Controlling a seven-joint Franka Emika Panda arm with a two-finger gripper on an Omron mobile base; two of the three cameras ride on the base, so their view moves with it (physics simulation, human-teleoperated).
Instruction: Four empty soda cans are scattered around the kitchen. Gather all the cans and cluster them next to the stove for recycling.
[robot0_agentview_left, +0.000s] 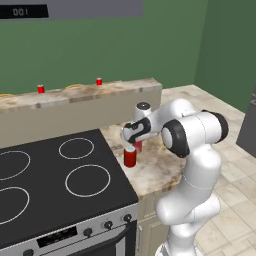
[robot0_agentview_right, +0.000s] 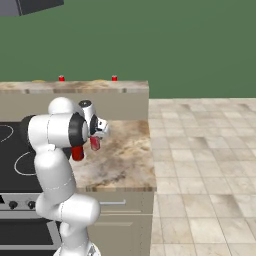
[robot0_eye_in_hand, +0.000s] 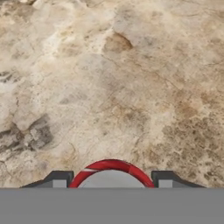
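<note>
Here the gripper (robot0_eye_in_hand: 109, 181) had a soda can (robot0_eye_in_hand: 109, 171) between narrow jaws, standing on the bench (robot0_agentview_left: 155, 170) just right of the stove (robot0_agentview_left: 50, 195). Another can (robot0_agentview_left: 130, 157) stood close beside it, two more (robot0_agentview_left: 41, 89) far back. Moving carelessly could likely topple that neighbour.

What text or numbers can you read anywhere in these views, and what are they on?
"001": white digits on the dark display panel at the top left of the left base view, above the stove.
Soda cans: plain red, no label to read.
Stove's front panel window: dark, nothing legible.
</note>
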